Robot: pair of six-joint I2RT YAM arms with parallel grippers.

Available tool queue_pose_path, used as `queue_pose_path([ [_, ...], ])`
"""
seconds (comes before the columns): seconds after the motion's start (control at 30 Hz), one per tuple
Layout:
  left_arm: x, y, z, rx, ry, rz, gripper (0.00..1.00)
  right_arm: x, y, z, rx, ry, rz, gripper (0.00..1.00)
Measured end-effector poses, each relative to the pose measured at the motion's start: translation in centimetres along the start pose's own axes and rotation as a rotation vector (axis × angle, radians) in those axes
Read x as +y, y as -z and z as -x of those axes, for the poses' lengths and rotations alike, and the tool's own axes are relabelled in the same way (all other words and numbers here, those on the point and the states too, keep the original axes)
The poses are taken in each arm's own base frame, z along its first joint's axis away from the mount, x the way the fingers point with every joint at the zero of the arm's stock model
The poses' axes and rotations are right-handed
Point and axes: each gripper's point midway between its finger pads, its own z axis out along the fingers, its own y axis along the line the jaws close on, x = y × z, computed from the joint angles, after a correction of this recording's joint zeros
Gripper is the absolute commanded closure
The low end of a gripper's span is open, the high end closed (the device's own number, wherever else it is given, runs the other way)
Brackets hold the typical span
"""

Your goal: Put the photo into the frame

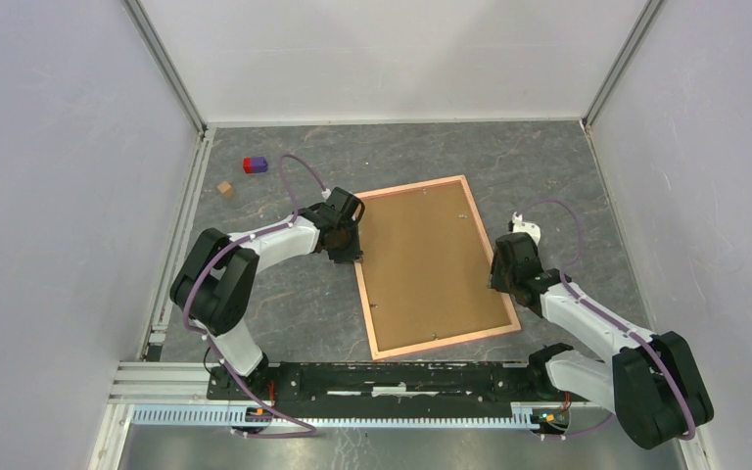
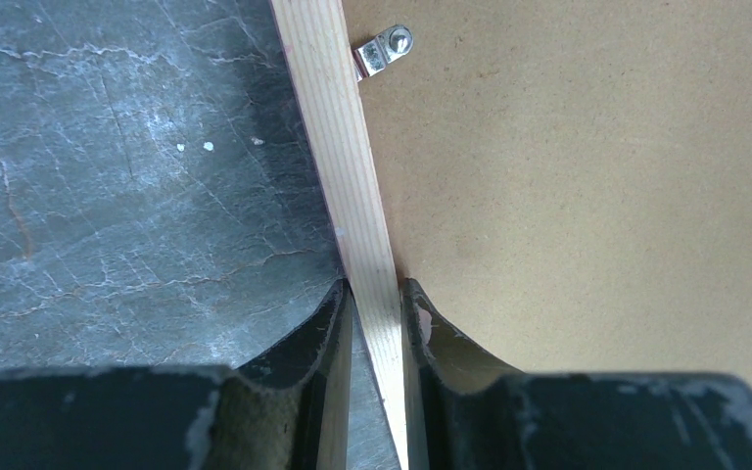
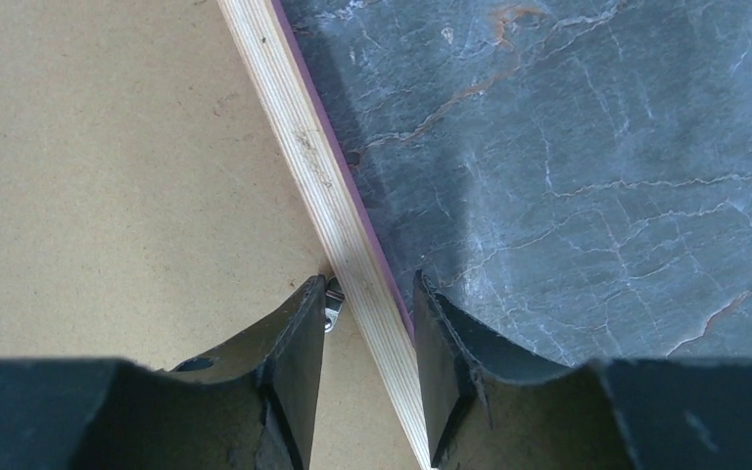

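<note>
The salmon-pink frame [image 1: 411, 187] lies face down on the grey table, its brown backing board [image 1: 431, 259] facing up. The photo is not visible. My left gripper [image 1: 355, 258] is at the frame's left rail. In the left wrist view the gripper [image 2: 374, 294] is shut on the pale wooden rail [image 2: 338, 127], beside a metal clip [image 2: 384, 49]. My right gripper [image 1: 499, 285] is at the right rail. In the right wrist view the gripper [image 3: 370, 294] straddles the rail [image 3: 294, 127], open, with a gap on the board side next to a clip [image 3: 333, 315].
A red-and-purple block [image 1: 256, 164] and a small brown block [image 1: 225, 188] lie at the far left of the table. White walls close in the left, back and right. A metal rail [image 1: 157, 377] runs along the near edge.
</note>
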Motion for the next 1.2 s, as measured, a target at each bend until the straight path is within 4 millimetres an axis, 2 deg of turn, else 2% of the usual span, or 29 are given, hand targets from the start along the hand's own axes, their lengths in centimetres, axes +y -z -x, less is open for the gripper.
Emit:
queue_pose_path([
  [0.3,-0.01,-0.01,-0.01,-0.002,0.000,-0.002,0.98,-0.19,-0.06,-0.24,0.021,-0.026,-0.036,0.59],
  [0.57,-0.01,-0.01,-0.01,-0.003,0.000,-0.003,0.97,-0.16,0.03,-0.15,0.021,-0.052,-0.047,0.67],
  [0.87,-0.15,-0.05,0.11,-0.022,0.000,-0.020,0.87,-0.41,0.40,-0.29,0.012,-0.054,-0.053,0.75],
  [0.97,-0.30,-0.10,0.22,-0.029,0.000,-0.029,0.83,-0.54,0.64,-0.53,0.020,-0.044,-0.055,0.84],
  [1.07,-0.34,-0.13,0.22,-0.031,0.000,-0.032,0.77,-0.57,0.79,-0.68,0.026,-0.036,-0.052,0.79],
  [1.13,-0.34,-0.13,0.25,-0.033,0.000,-0.033,0.71,-0.55,0.81,-0.67,0.026,-0.028,-0.049,0.71],
  [1.2,-0.34,-0.14,0.25,-0.033,0.000,-0.033,0.67,-0.53,0.84,-0.61,0.028,-0.009,-0.044,0.59],
])
